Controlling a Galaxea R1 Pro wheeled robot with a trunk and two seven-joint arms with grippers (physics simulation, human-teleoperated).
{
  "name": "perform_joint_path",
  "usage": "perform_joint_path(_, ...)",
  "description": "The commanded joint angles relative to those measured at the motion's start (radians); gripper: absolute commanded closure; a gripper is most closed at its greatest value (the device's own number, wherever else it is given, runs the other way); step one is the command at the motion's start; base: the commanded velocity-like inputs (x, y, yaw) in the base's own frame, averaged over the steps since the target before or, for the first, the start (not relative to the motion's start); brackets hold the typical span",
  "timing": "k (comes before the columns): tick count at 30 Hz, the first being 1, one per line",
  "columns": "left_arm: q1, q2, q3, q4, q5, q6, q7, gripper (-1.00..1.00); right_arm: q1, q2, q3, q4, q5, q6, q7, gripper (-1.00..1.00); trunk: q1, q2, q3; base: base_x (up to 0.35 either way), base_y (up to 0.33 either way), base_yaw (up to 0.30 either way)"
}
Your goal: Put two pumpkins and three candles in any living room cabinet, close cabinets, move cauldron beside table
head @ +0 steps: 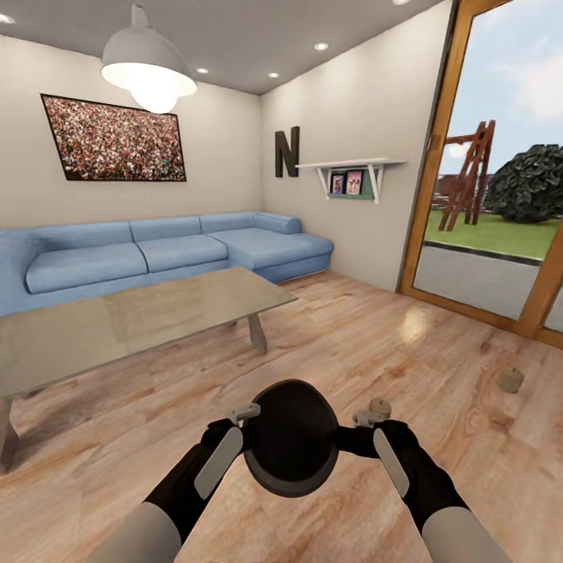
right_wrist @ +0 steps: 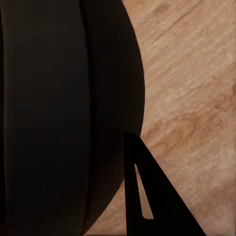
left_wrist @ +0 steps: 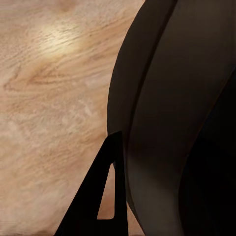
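Blue corner sofa [head: 156, 254] is set against the far walls. Glossy grey worktop [head: 117, 320] is placed before it, at left. Black cauldron [head: 291, 438] is held above the plank floor [head: 375, 344], clamped between left gripper [head: 244, 413] and right gripper [head: 369, 418]; its contents cannot be told. One candle [head: 510, 381] is stood on the floor at right.

Round-bellied matte-black cauldron [head: 291, 438] with wide mouth: held up between both arms above light wood-plank floor, clamped at left and right sides, mouth facing camera in head view. Large low rectangular table [head: 117, 320] with glossy grey top and angled slab legs: ahead and left of cauldron, apart. Two short stubby beige-tan candles on floor: one [head: 510, 380] far right, one [head: 380, 406] just behind right arm.
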Motion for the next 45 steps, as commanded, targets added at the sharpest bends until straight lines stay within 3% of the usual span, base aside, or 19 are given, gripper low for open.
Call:
perform_joint_path(1, -0.002, 0.001, -0.009, -0.036, 0.025, -0.009, 0.008, 1.0, 0.0, -0.001, 0.01, 0.0, -0.03, 0.011, 0.007, 1.0, 0.0, -0.001, 0.0, -0.031, -0.066, 0.265)
perform_joint_path(45, -0.002, 0.001, -0.009, -0.037, 0.027, -0.008, 0.008, 1.0, 0.0, -0.001, 0.01, 0.0, -0.029, 0.011, 0.007, 1.0, 0.0, -0.001, 0.022, -0.001, -0.003, 0.265)
